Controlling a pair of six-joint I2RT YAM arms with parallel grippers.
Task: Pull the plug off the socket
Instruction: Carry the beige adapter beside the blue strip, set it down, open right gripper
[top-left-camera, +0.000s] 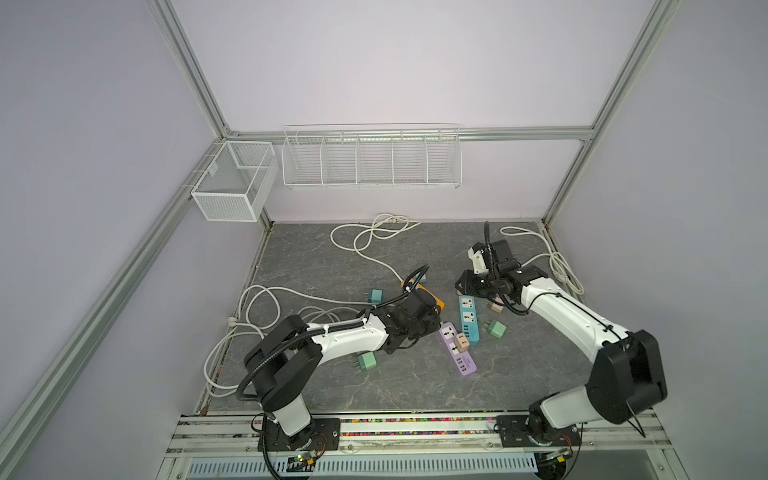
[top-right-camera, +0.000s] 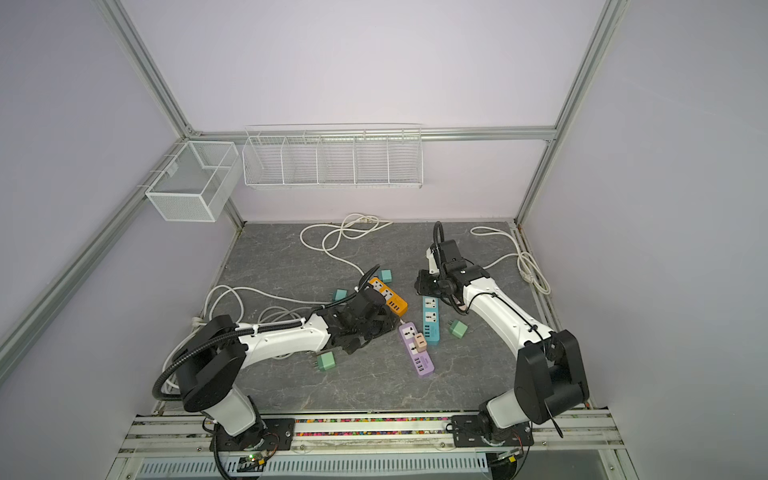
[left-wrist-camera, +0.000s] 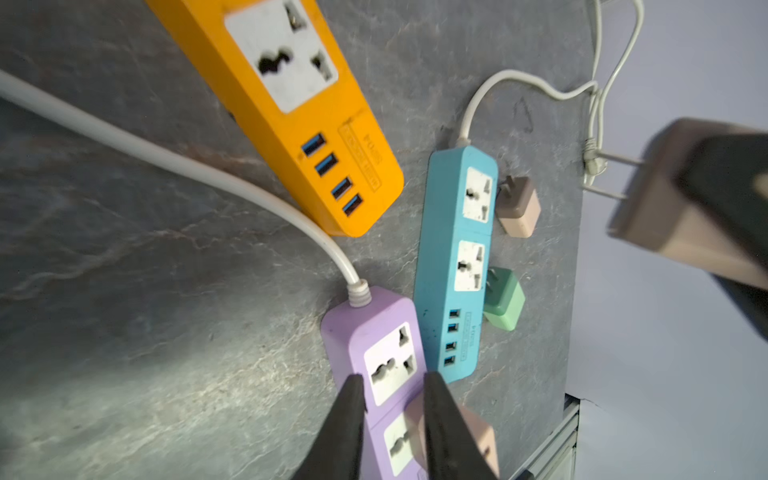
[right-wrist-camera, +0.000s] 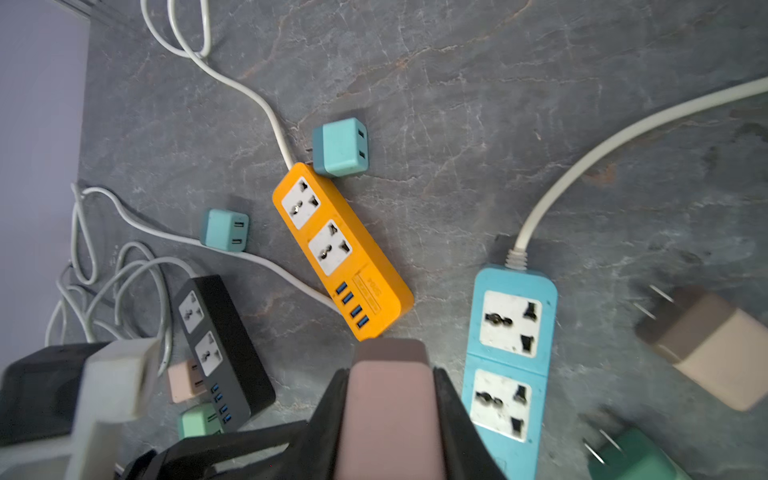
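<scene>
- Right gripper (right-wrist-camera: 390, 374) is clamped hard on a mauve plug (right-wrist-camera: 388, 419), jaws squeezing its two sides
- That mauve plug is up off the table (top-left-camera: 311, 266); the left wrist view shows both metal prongs bare and clear of every socket
- In both top views the right gripper hangs at about 12 o'clock of the blue strip (top-left-camera: 468, 318), just past its cord end
- Left gripper (left-wrist-camera: 394, 376) has its jaws a little apart with nothing between them, fingertips low over the purple strip (left-wrist-camera: 374, 324) at its cord-end socket
- A peach plug (top-left-camera: 462, 341) sits seated in the purple strip's second socket, right beside one left finger in the left wrist view
- Purple strip lies at 7 o'clock of the blue strip
- Orange strip (top-right-camera: 388, 297) lies at 10 o'clock of the blue strip, partly under the left arm's wrist
- Two loose ones lie on the table at 3 o'clock of the blue strip, close against its side: a beige plug (left-wrist-camera: 519, 208) and a green plug (left-wrist-camera: 505, 299)
</scene>
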